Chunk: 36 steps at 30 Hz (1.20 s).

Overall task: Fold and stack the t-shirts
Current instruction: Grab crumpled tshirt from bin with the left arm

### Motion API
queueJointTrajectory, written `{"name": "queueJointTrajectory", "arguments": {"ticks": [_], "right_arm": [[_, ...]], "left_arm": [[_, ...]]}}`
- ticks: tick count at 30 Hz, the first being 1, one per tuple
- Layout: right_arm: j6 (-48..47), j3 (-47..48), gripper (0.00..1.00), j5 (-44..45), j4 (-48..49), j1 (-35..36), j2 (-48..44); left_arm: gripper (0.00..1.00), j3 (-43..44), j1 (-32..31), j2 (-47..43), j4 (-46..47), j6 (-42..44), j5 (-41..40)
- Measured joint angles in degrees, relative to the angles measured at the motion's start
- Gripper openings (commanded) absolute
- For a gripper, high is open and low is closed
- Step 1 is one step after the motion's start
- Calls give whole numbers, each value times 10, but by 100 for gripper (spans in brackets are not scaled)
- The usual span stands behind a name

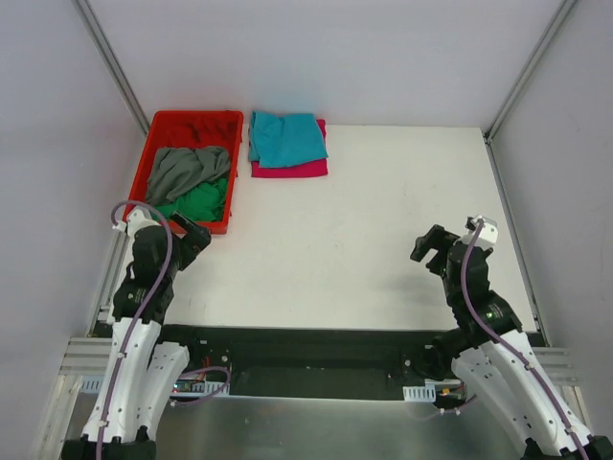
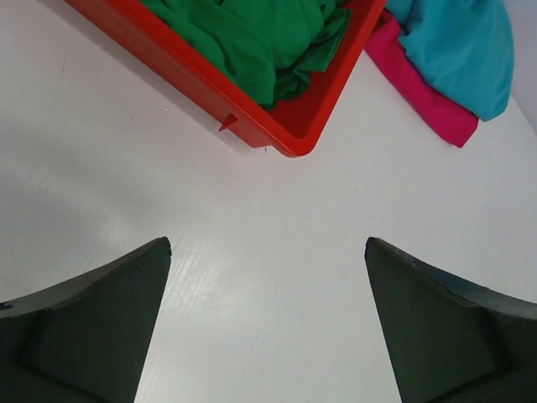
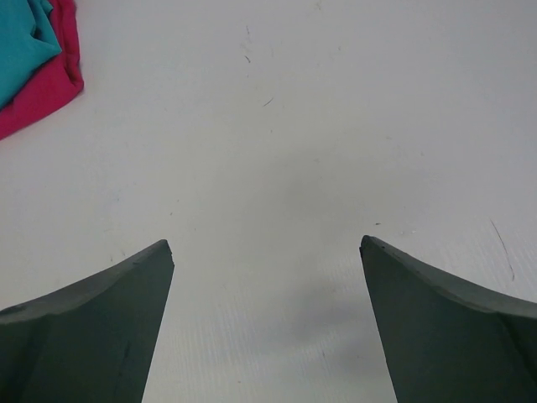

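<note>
A folded teal t-shirt point(image 1: 287, 139) lies on a folded magenta t-shirt point(image 1: 292, 169) at the back of the table. Both also show in the left wrist view, teal point(image 2: 461, 42) over magenta point(image 2: 419, 92). A crumpled dark grey t-shirt point(image 1: 184, 169) and a green t-shirt point(image 1: 199, 201) lie in the red bin point(image 1: 153, 144), with red cloth point(image 1: 196, 126) at its far end. My left gripper point(image 1: 192, 235) is open and empty just in front of the bin. My right gripper point(image 1: 433, 247) is open and empty over bare table at the right.
The red bin's near corner point(image 2: 289, 143) is close ahead of my left fingers point(image 2: 101, 327). Metal frame rails point(image 1: 115, 67) run along the left and right walls. The black base bar point(image 1: 306, 345) lies at the near table edge.
</note>
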Motion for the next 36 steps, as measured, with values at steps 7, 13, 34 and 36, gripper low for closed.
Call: {"name": "queueJointTrajectory", "arguments": {"ticks": [7, 13, 34, 36], "right_arm": [[1, -19, 96, 16, 12, 0, 4], [-3, -37, 96, 21, 39, 0, 26], [-43, -37, 96, 66, 51, 0, 60], [-45, -37, 96, 69, 52, 0, 62]], "left_arm": [[99, 7, 0, 100, 6, -1, -3], [99, 88, 0, 224, 21, 2, -11], [88, 582, 79, 806, 68, 65, -82], [87, 614, 79, 835, 63, 71, -93]]}}
